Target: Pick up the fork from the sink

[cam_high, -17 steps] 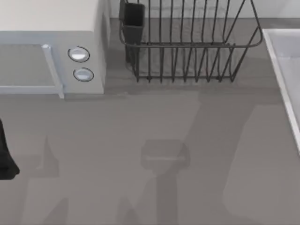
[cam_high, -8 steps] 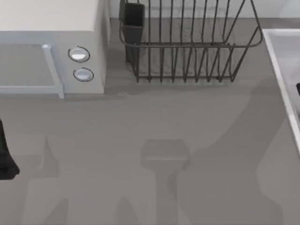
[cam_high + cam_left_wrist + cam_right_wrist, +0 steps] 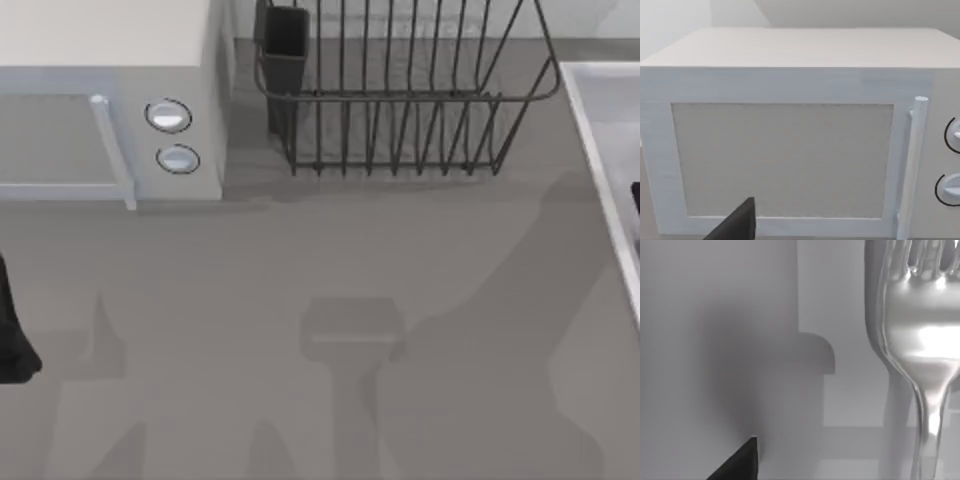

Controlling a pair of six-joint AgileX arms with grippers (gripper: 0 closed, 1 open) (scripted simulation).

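Observation:
The fork (image 3: 920, 340) is shiny silver and lies on the pale floor of the sink (image 3: 740, 315), very close to the right wrist camera, with its tines and neck in view and its handle running out of the picture. A dark corner of my right gripper (image 3: 740, 462) shows beside it, apart from the fork. In the top view the sink's raised light rim (image 3: 600, 160) runs along the table's right side, and a small black part of my right gripper (image 3: 635, 197) hangs over the basin. My left arm (image 3: 12, 335) is parked at the left edge.
A white microwave (image 3: 110, 100) with two round knobs stands at the back left, facing my left gripper (image 3: 737, 225). A dark wire dish rack (image 3: 400, 90) with a black cup holder stands at the back middle. Arm shadows lie on the grey tabletop (image 3: 320, 300).
A black part of my right arm has come into the top view at the right edge over the sink, and its shadow has swung right. The left arm has not moved.

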